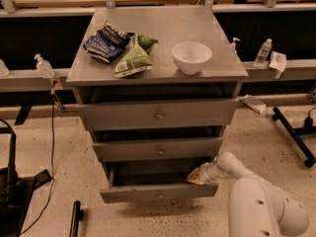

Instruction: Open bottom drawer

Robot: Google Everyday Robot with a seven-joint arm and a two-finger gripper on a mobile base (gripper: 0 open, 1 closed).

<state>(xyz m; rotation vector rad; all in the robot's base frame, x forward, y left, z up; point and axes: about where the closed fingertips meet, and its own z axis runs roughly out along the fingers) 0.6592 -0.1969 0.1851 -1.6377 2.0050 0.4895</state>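
Note:
The bottom drawer [159, 193] is a grey metal drawer with a small round knob [159, 195] at the middle of its front. It stands pulled out from the cabinet, further than the two drawers above it. My white arm comes in from the lower right. My gripper [195, 177] is at the right end of the bottom drawer, reaching in just behind its front, under the middle drawer [159, 149].
The grey cabinet top [157, 68] bears a white bowl [191, 57], a blue chip bag [105, 44] and a green chip bag [134, 59]. The top drawer [158, 114] also stands a little out. A black stand [294, 136] lies on the floor at right, black gear [12, 191] at left.

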